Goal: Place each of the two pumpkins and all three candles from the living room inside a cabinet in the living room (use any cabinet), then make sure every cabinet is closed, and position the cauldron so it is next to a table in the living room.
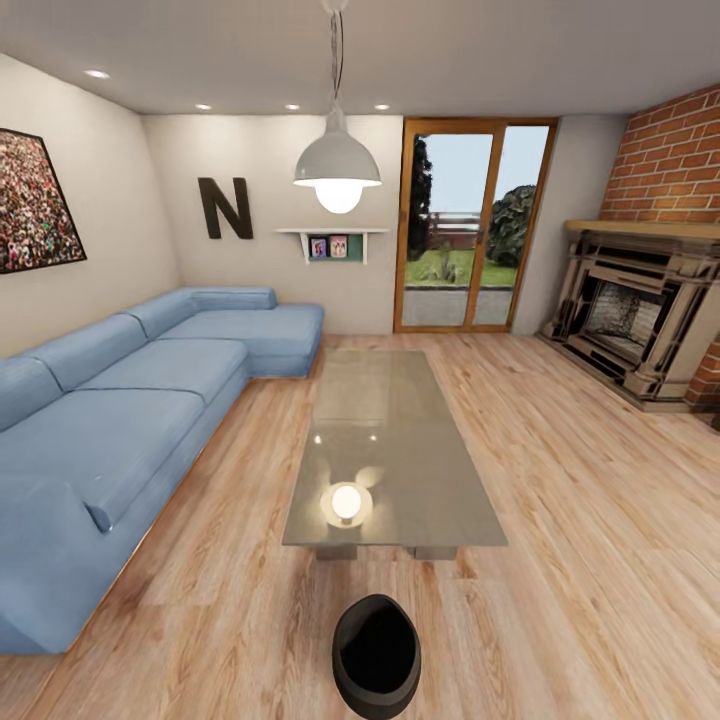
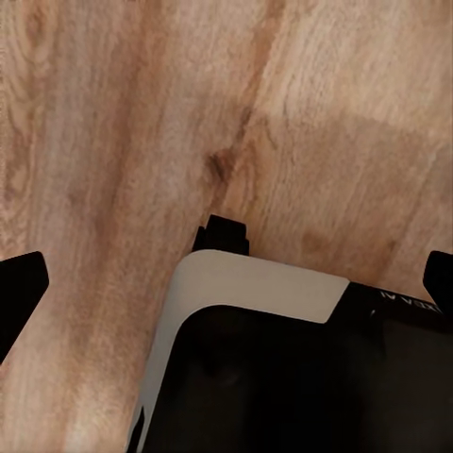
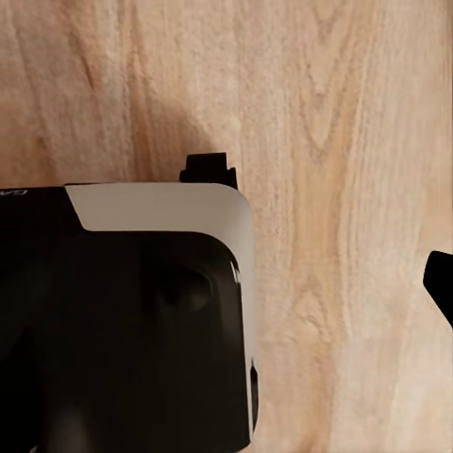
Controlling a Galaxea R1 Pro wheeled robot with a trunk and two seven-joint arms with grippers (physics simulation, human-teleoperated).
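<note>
Head view: cauldron on the plank floor, near the short end of the glass table (lamp glare on the top); blue sofa at my left.
Left wrist view: my base over floor; dark fingertips at the edges, jaws spread, holding nothing.
Right wrist view: same base; one fingertip visible, grip state unclear.

Bright, even render: the lit pendant lamp glares off the glass table; both wrist views look soft.
</note>
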